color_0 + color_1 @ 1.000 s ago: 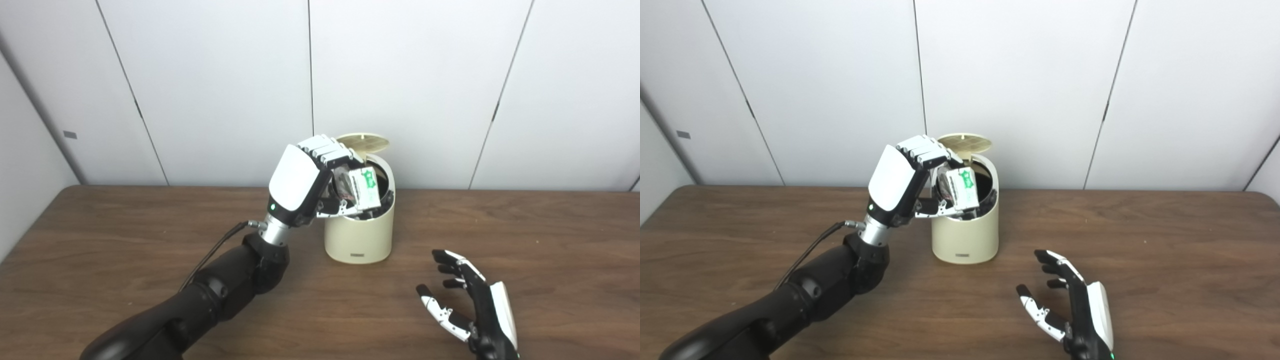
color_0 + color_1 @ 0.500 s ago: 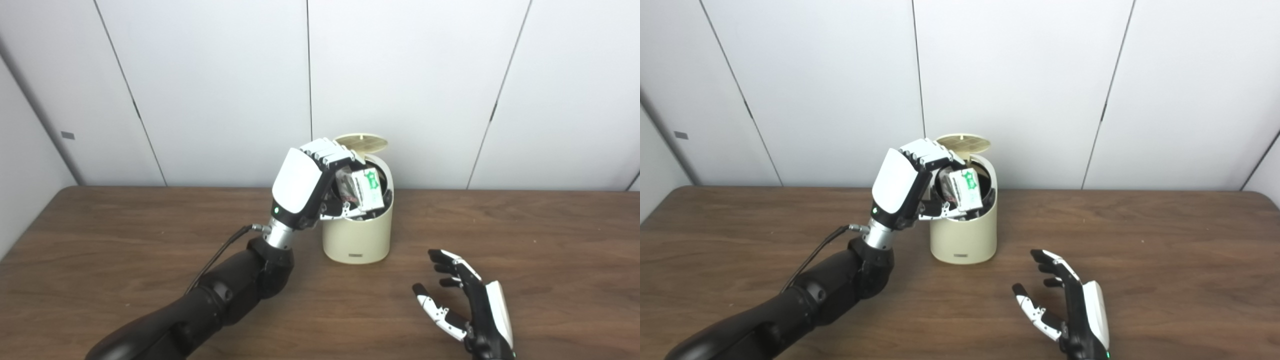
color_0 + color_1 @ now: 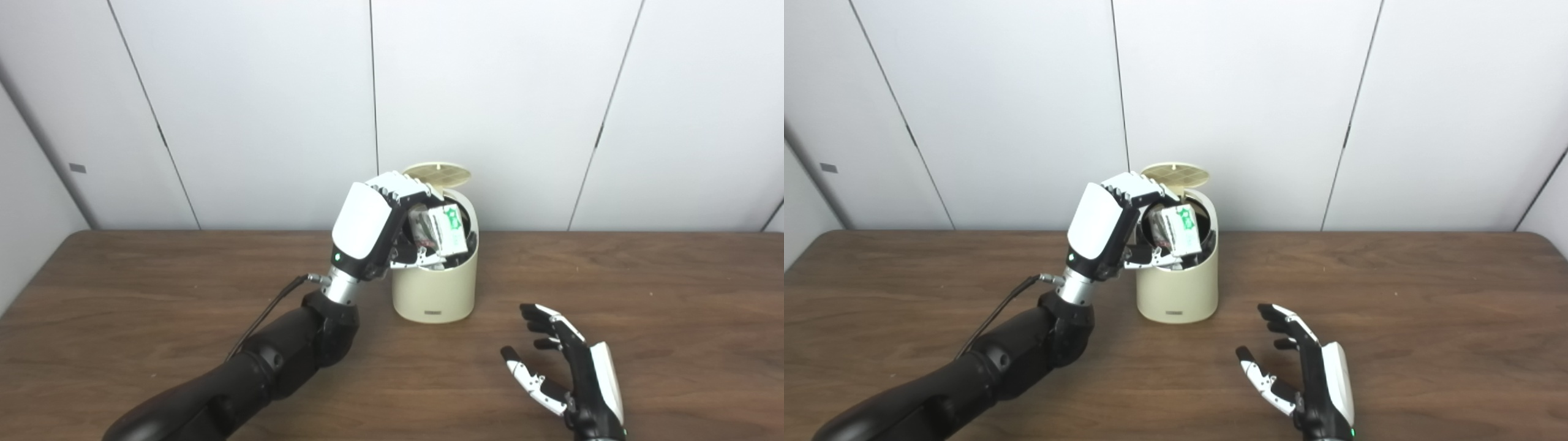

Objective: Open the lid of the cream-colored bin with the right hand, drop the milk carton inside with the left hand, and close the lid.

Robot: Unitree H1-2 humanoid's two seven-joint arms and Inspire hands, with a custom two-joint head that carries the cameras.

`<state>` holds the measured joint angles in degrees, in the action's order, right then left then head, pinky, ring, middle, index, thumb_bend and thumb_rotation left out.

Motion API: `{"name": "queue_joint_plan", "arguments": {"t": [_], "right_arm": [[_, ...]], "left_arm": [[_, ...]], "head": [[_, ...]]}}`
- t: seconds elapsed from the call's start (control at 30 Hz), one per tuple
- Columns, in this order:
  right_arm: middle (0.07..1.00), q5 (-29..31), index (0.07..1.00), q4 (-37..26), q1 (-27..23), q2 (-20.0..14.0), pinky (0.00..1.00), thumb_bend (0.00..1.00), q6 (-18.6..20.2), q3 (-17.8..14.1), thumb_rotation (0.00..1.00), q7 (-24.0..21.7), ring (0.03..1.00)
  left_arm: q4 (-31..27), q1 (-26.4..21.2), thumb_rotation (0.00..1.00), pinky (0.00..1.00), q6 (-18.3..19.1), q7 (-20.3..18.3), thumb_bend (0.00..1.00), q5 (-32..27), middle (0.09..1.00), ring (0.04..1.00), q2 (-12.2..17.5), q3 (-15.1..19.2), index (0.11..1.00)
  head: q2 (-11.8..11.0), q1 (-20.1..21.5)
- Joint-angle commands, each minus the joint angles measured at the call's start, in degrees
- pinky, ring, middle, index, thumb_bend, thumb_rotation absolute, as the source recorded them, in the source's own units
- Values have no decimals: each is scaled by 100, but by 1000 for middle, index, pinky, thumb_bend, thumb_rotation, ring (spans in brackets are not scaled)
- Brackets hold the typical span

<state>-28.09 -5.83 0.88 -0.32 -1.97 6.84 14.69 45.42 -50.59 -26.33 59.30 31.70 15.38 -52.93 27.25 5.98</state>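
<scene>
The cream-colored bin (image 3: 433, 291) stands on the wooden table near the back wall, its round lid (image 3: 438, 173) tipped up behind the opening. My left hand (image 3: 373, 229) is shut on the white milk carton (image 3: 446, 230) with green print, holding it tilted in the bin's mouth. The carton's lower part sits inside the dark opening. My right hand (image 3: 566, 373) rests low over the table to the bin's front right, open, fingers spread, touching nothing.
A brown wooden table (image 3: 674, 318) spreads out on both sides of the bin. White wall panels (image 3: 245, 110) stand right behind the table's far edge. A black cable (image 3: 269, 312) runs along my left forearm.
The whole picture has shifted slightly, so the camera moved. My left hand still holds the carton at the bin's opening. The right hand has barely changed.
</scene>
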Motion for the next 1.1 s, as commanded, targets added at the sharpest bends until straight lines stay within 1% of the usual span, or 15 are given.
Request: {"name": "queue_joint_plan", "arguments": {"t": [0.0,0.1,0.17,0.23,0.4,0.57,0.7,0.8,0.9,1.07], "right_arm": [[756,-21,743,180,51,86,640,230,-191,74,205,65,741],[753,-5,740,188,50,78,635,233,-197,69,197,64,737],[757,6,744,183,53,75,642,234,-177,67,231,49,742],[758,5,746,184,52,71,645,234,-166,68,240,42,743],[759,-10,746,186,48,60,647,235,-143,73,226,31,745],[757,-15,744,194,46,73,642,240,-183,74,223,58,742],[756,-23,744,202,42,78,640,240,-172,72,254,66,741],[757,-26,744,188,47,68,641,238,-164,75,254,53,741],[756,-11,743,188,45,58,638,238,-187,69,246,54,740],[757,-5,742,180,46,48,640,239,-174,66,225,40,742]], "left_arm": [[-278,-145,463,654,-60,-195,983,-143,638,608,127,9,653],[-554,-38,625,669,-60,-409,1000,-219,674,626,218,85,707],[-683,19,656,679,-60,-488,1000,-267,685,636,255,132,716],[-770,62,660,681,-60,-546,1000,-283,687,637,273,186,717],[-887,147,630,686,-60,-697,1000,-243,688,644,291,335,716],[-942,182,596,688,-60,-759,1000,-203,684,645,313,392,712],[-921,180,596,681,-60,-722,1000,-170,676,635,311,385,703],[-929,200,595,681,-60,-708,1000,-151,673,636,305,398,697],[-955,237,602,679,-60,-617,1000,-148,669,630,297,404,689],[-1250,340,595,668,-60,-405,1000,26,694,645,348,501,710]], "head": [[6,-1],[4,-12],[3,-19],[1,-21],[-6,-24],[-2,-33],[0,-32],[5,-40],[13,-47],[9,-56]]}}
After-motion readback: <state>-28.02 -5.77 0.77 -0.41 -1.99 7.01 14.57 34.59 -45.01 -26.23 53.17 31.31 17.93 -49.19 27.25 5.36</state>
